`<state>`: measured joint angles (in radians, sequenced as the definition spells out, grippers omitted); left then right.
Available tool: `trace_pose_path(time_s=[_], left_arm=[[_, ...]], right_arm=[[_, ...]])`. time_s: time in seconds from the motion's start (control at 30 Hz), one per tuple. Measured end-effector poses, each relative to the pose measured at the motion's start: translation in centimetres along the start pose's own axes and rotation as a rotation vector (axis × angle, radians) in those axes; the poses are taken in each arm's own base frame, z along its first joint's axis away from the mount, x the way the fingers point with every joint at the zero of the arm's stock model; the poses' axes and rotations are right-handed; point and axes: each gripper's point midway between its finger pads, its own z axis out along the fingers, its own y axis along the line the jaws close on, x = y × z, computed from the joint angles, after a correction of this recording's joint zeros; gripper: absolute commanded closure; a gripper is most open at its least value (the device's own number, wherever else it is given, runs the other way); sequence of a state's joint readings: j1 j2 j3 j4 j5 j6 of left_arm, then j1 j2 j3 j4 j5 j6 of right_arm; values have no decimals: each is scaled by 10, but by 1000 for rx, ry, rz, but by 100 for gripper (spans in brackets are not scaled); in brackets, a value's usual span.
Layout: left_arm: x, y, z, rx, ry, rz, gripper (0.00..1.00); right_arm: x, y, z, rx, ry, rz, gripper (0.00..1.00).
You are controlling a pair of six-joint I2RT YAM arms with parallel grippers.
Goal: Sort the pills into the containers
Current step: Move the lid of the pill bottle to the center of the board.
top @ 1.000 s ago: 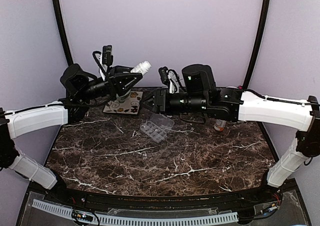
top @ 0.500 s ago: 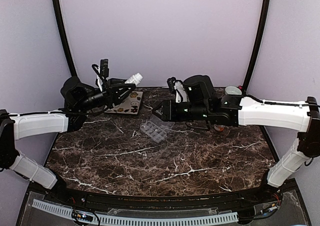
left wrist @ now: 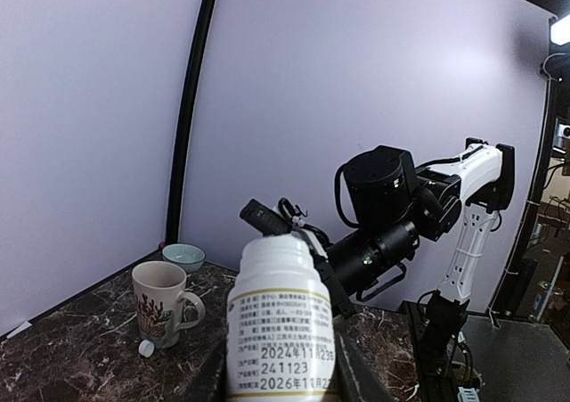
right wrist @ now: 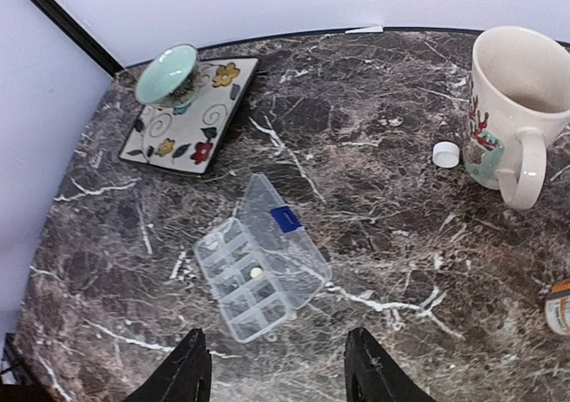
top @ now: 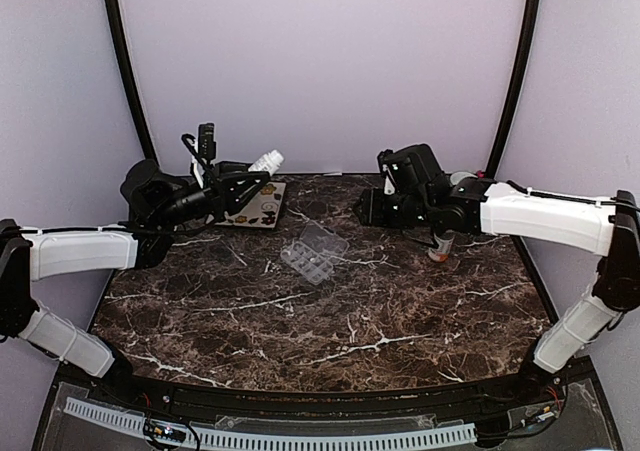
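Note:
The clear pill organizer (top: pixel 312 252) lies open on the marble table, lid folded back. In the right wrist view the organizer (right wrist: pixel 258 259) has one small pale pill (right wrist: pixel 256 272) in a middle cell. My left gripper (top: pixel 245 179) is shut on a small white bottle (top: pixel 266 160), held uncapped in the air left of and beyond the organizer, mouth pointing right. In the left wrist view the bottle (left wrist: pixel 280 322) fills the space between my fingers (left wrist: pixel 280 380). My right gripper (top: pixel 368 207) is open and empty, high above the table right of the organizer; its fingertips (right wrist: pixel 191 366) frame the bottom edge.
A patterned plate (right wrist: pixel 191 121) with a teal bowl (right wrist: pixel 167 74) sits at the back left. A mug (right wrist: pixel 503 108), a white cap (right wrist: pixel 445 154) and an orange pill bottle (right wrist: pixel 559 306) stand at the right. The orange bottle (top: pixel 440 246) is under my right arm.
My right gripper has pulled back to the right, away from the organizer. My left gripper has lowered a little with the white bottle still in it.

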<state>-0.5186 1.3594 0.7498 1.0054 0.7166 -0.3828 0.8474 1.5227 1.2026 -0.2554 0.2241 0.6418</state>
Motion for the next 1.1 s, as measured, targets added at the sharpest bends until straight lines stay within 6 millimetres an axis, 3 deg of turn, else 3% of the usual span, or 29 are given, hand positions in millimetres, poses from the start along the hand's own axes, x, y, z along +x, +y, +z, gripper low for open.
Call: trace_pose_path(time_s=[0.27,0.53,0.67,0.77,1.1], left_arm=[[0,-1,-1,1,-5,5,100],[-1,0,-4,1,-28,7,100],[-3,2,-5,-4,-37,8,100],[-2,6,-6,-10,-38,4,100],[1,7,-6,5,-34,-23,100]], right_arm=[[-7,-35,54,157,67,-65,43],[-55,-63,115,271,78,-106,43],[-66,-80,141,313,107,-120,43],[-67,-93,157,339,130,-129,43],[-42,-131,189,405,234,-140,43]])
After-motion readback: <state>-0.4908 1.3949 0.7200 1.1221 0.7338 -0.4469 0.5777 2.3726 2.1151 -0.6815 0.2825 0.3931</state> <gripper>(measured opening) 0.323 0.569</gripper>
